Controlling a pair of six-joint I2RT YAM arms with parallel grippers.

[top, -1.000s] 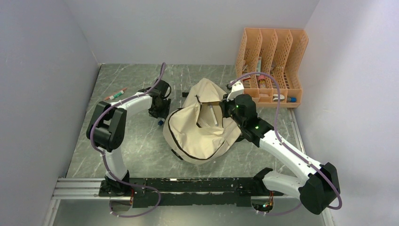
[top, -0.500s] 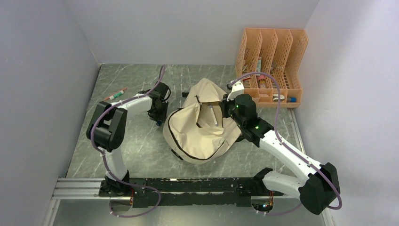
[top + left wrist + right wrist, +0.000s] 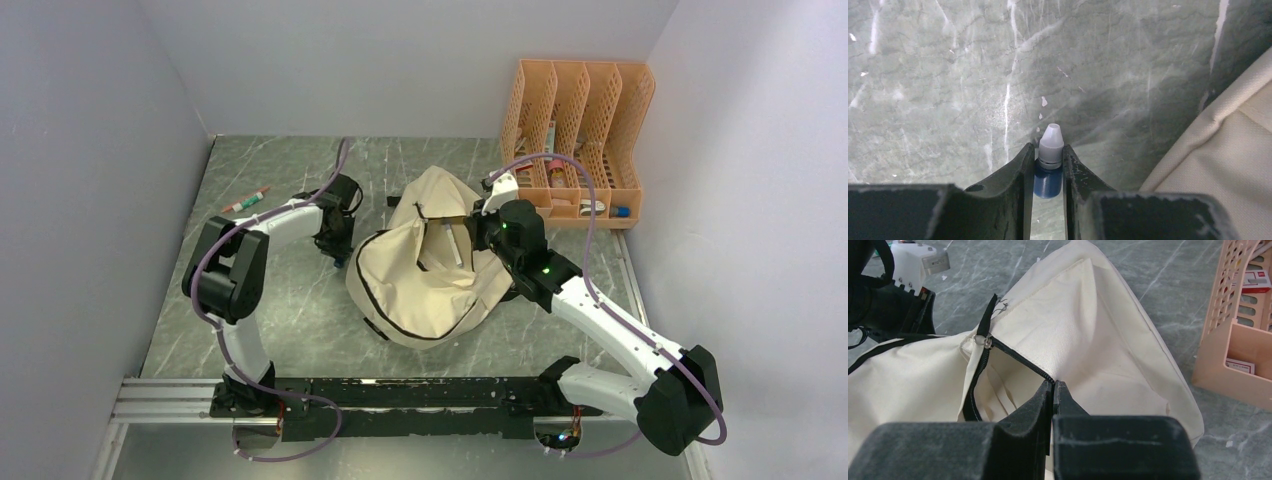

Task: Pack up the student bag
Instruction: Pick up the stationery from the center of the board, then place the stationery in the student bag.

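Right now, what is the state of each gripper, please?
Left gripper: closed on the small blue bottle.
Right gripper: closed on the student bag's zipper edge.

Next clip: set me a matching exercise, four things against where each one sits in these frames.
Things:
1 small bottle
2 student bag
3 file organizer
4 marker pen

Places:
A far right corner of the table
B middle of the table
C between the fingers of the left pincer
D far left side of the table

Pairs: 1-C; 2-B; 3-A; 4-D
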